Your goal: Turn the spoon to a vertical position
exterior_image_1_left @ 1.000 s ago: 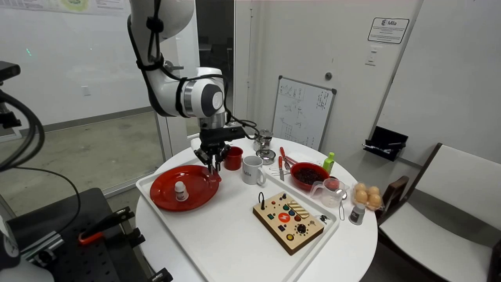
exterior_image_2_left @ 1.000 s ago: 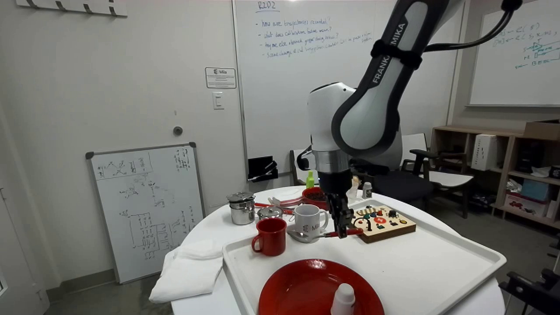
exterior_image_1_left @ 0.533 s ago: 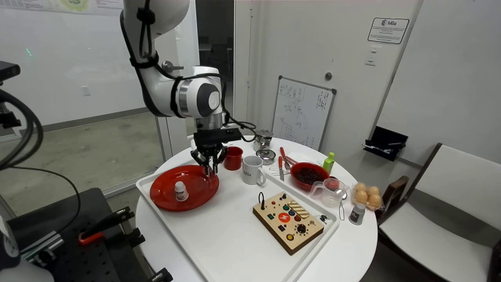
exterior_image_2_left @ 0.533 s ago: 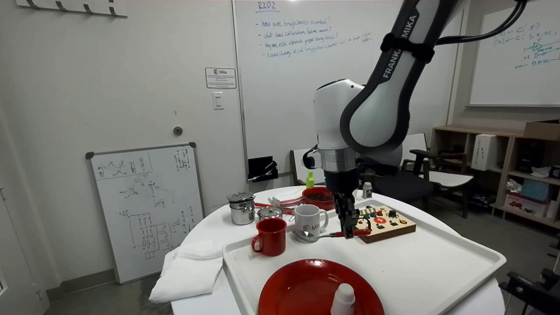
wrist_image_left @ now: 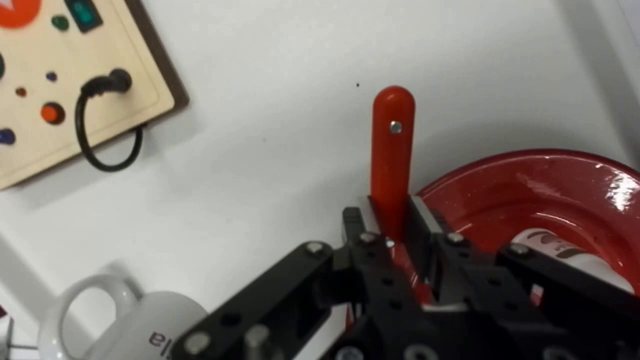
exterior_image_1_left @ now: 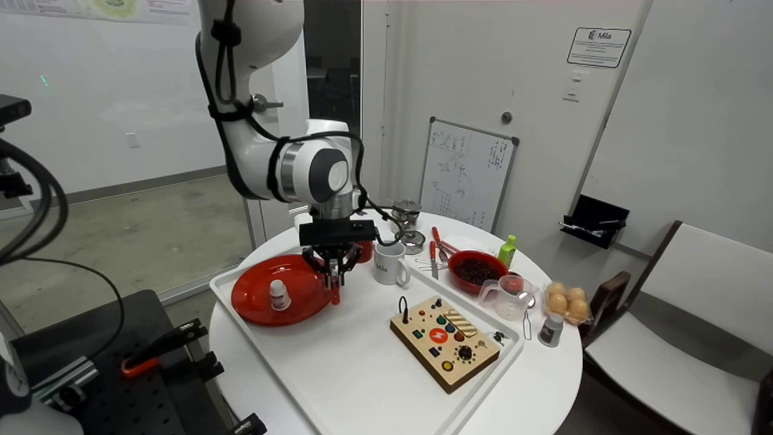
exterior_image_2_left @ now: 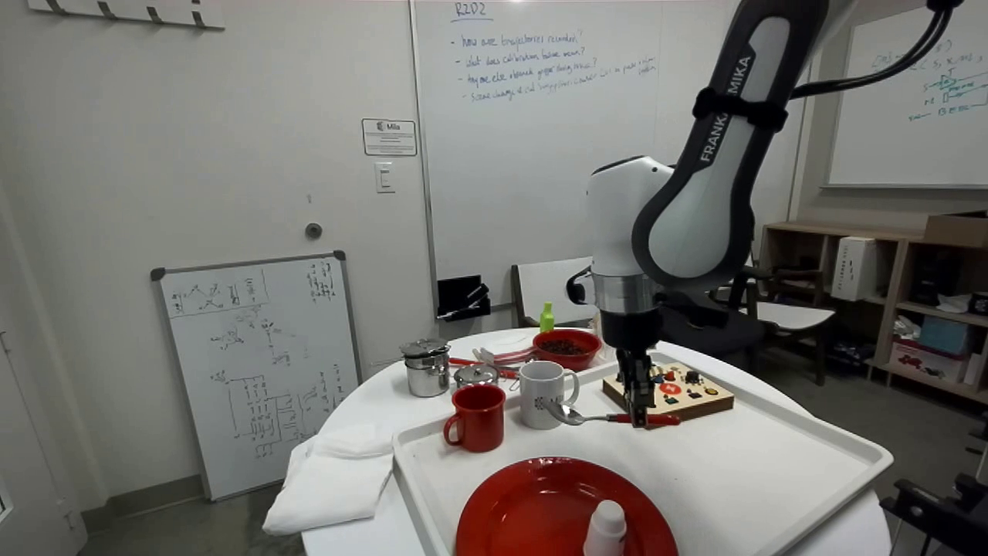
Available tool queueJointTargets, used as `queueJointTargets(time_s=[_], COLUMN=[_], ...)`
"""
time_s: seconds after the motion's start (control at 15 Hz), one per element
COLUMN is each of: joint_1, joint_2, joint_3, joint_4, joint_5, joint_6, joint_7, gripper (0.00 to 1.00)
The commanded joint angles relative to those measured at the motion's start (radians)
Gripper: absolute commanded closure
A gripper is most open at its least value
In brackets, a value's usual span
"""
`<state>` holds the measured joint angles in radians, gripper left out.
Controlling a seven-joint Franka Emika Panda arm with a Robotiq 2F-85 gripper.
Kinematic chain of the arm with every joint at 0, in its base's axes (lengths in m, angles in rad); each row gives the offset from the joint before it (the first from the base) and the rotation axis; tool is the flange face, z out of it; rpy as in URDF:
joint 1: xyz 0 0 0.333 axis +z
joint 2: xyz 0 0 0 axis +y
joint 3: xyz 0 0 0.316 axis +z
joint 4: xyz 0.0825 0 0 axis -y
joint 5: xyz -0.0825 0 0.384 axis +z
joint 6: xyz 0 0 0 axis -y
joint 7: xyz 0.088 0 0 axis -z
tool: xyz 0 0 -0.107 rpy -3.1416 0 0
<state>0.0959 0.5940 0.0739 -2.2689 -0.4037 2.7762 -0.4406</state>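
The spoon has a red handle and a silver bowl. My gripper is shut on the handle, its pads on both sides of it. In an exterior view the spoon is held roughly level, with its handle end to the right and its bowl in front of the white mug. How high it hangs above the white tray I cannot tell. In the wrist view the handle end sticks out beyond the fingertips and the bowl is hidden. In an exterior view my gripper is beside the red plate's edge.
The red plate bears a small white bottle. The white mug, red cup and wooden button box stand close by. A red bowl, measuring cup and eggs are farther off.
My gripper has moved with the spoon, rightward in an exterior view and a little lower. The spoon has turned slightly: its handle end has dipped relative to the bowl in that view.
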Motion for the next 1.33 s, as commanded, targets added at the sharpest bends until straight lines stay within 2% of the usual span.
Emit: queueJointTargets(time_s=[0.0,0.07,0.4,0.87,1.27], joint_1=[0.018,0.034,0.073,0.143,0.091], joint_2=[0.017,0.022,0.074,0.151,0.219], joint_3=[-0.059,-0.082,-0.119,-0.183,-0.158], joint_4=[-0.052,-0.062,-0.056,0.018,0.085], joint_5=[-0.001,0.004,0.056,0.114,0.191], joint_6=[0.091,0.109,0.139,0.157,0.151], joint_7=[0.119,0.17,0.351,0.498,0.502], gripper=[0.88,0.88,0.88,0.88,0.88])
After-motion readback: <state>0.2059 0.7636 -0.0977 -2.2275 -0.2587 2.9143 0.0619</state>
